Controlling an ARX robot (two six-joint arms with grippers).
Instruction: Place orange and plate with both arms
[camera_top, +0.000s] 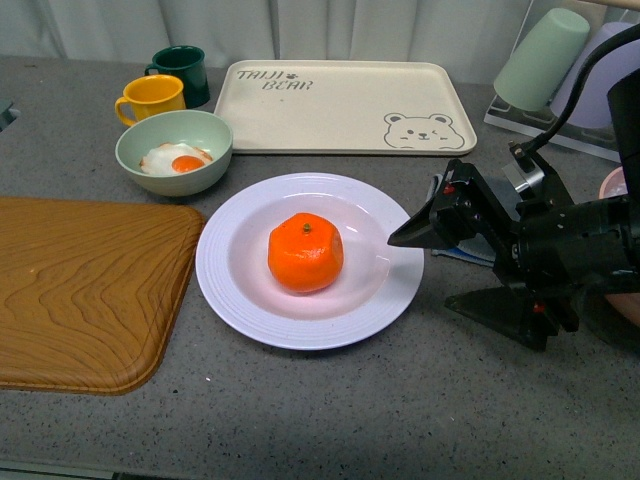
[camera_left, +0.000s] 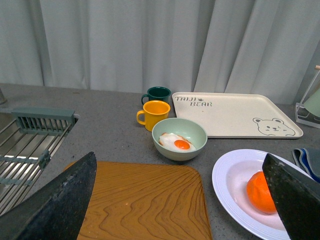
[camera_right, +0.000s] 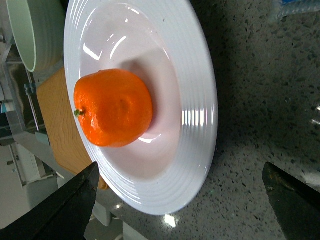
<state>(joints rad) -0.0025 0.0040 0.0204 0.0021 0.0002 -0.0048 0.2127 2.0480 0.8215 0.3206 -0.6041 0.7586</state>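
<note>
the orange (camera_top: 305, 252) sits in the well of the white plate (camera_top: 243, 300), roughly at its centre, its small green stem dot facing up. the plate rests flat on the grey speckled tabletop (camera_top: 400, 420), in the middle of the scene, with its left rim just beside the right edge of the wooden board (camera_top: 85, 290).

the right pincer (camera_top: 417, 271) comes in from the right, low over the tabletop and turned on its side. its two black fingers (camera_top: 425, 225) are spread wide and have hold of nothing. in the front view the upper fingertip reaches the plate's right rim; whether it touches the rim cannot be told. the right wrist view shows the plate (camera_right: 200, 120) and the orange (camera_right: 114, 107) ahead of the right pincer (camera_right: 177, 207), with the plate's ridged rim lying in the gap between the spread fingers.

the left pincer (camera_left: 175, 210) shows only in the left wrist view. it too is wide open and empty, above the wooden board (camera_left: 145, 200), well to the left of the plate (camera_left: 225, 175).

beyond the plate to the far left stands a pale green bowl (camera_top: 200, 165) with a fried egg (camera_top: 178, 159) in it. farther still are a yellow mug (camera_top: 150, 97) and a dark green mug (camera_top: 182, 72), side by side. a cream tray (camera_top: 340, 105) printed with a bear lies at the far side, right of the mugs. a rack (camera_top: 545, 110) with upturned cups stands at the far right. the left wrist view also shows a sink (camera_left: 25, 150) at the far left and a pale curtain (camera_left: 150, 45) behind the tabletop.
</note>
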